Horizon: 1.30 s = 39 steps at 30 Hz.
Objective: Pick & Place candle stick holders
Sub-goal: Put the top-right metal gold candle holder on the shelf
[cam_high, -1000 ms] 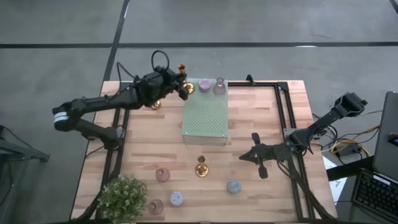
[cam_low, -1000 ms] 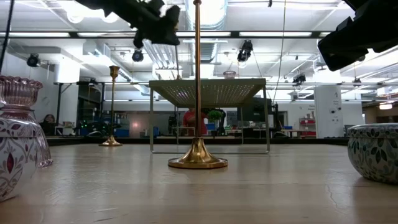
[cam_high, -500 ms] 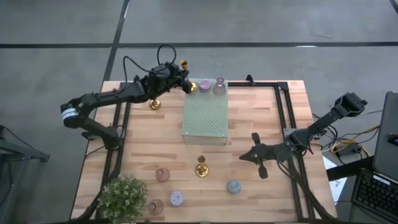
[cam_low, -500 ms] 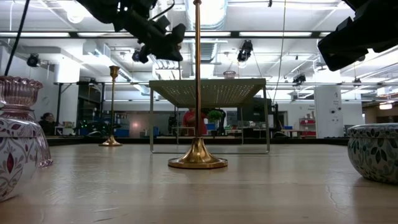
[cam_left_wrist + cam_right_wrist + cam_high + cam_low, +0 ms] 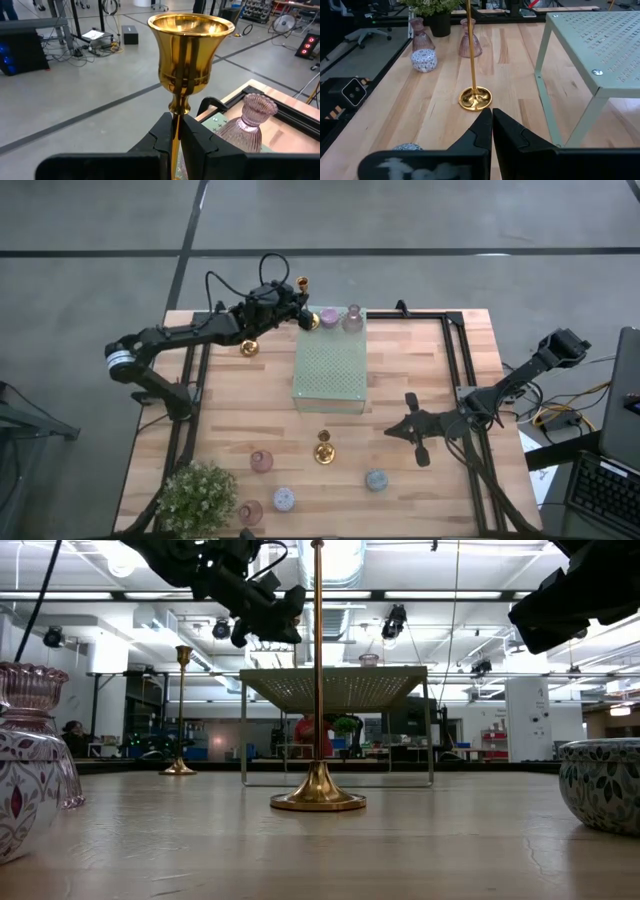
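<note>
Gripping a gold candlestick (image 5: 190, 55) by its slim stem, the left end effector (image 5: 292, 308) was seen raised at the far left corner of the pale green perforated stand (image 5: 333, 370), beside two pink holders (image 5: 340, 317) standing on it. The stem should be kept upright and lowered clear of those holders, with release only once the base was judged flat. The right end effector (image 5: 491, 125) was pressed together, empty, well above the counter (image 5: 430, 370) near another gold candlestick (image 5: 323, 448).
</note>
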Motion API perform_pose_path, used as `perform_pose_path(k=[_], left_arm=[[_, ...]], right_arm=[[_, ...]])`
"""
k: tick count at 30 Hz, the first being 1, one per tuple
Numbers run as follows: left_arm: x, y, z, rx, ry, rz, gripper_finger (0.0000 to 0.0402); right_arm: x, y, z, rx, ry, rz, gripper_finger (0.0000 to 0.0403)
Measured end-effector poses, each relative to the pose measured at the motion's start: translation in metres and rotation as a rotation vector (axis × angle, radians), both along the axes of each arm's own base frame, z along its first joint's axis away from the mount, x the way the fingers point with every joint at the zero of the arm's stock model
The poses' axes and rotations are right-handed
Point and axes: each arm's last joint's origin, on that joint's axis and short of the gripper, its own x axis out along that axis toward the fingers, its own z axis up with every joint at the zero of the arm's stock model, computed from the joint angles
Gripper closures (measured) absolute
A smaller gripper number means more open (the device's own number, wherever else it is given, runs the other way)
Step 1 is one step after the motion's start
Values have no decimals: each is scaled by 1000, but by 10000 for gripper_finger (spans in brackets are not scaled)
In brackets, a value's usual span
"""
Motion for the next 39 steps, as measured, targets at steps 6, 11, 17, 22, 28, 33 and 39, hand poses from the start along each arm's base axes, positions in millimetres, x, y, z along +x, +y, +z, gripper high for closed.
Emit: perform_pose_path(k=[6, 11, 17, 22, 28, 33, 39], left_arm=[[0, 0, 0, 0, -8, -1, 376], [1, 0, 1, 2, -13, -4, 376], [1, 0, 0, 6, -8, -12, 376], [1, 0, 0, 12, -1, -22, 376], [1, -2, -3, 46, 41, -50, 353], [1, -2, -5, 48, 56, -53, 326], [1, -2, -4, 52, 60, -65, 285]], right_arm=[[0, 0, 0, 0, 0, 1, 394], [0, 0, 0, 0, 0, 0, 394], [0, 0, 0, 0, 0, 1, 394], [0, 0, 0, 0, 0, 1, 394], [0, 0, 0, 0, 0, 0, 394], [0, 0, 0, 0, 0, 1, 394], [0, 0, 0, 0, 1, 1, 394]])
